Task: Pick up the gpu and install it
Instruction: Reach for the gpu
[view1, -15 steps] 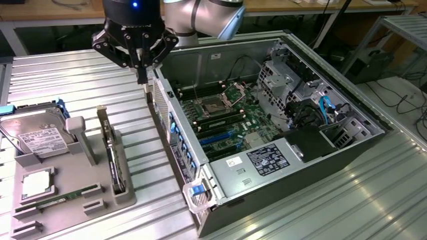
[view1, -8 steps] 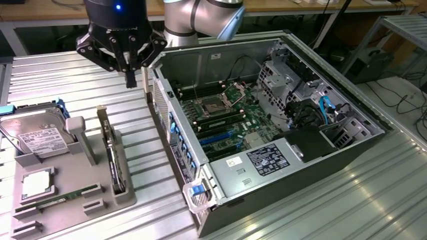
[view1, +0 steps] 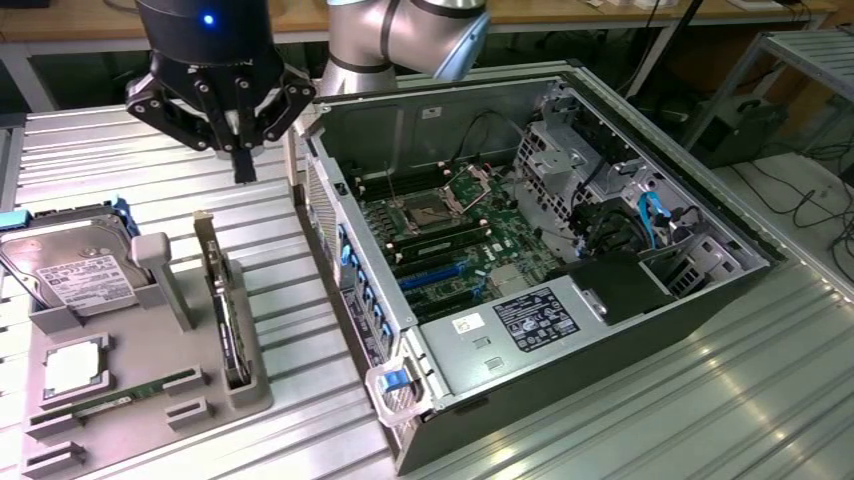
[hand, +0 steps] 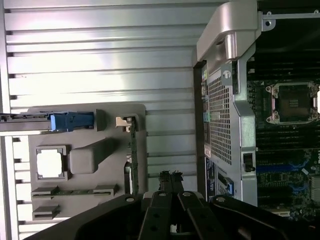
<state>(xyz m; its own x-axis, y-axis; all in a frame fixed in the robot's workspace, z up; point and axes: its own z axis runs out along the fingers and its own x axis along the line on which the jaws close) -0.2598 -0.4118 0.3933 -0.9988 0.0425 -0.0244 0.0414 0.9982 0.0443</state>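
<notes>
The graphics card (view1: 222, 300) stood on its long edge in a slot along the edge of the grey tray (view1: 147, 430) nearest the open computer case (view1: 534, 250), with the hard drive (view1: 74, 270) at the tray's opposite edge. To lift it well, I judged that the gripper (view1: 244, 165) would have to open and turn its fingers across the thin card, not along it. It would then need to come straight down over the middle of the top edge and pull straight up, so the card would not bind in its slot. The arm pointed the gripper straight down, high over the table (view1: 747, 400), seemingly above the bare strip between tray and case. Its jaws were pressed together, holding nothing, well clear of the card
</notes>
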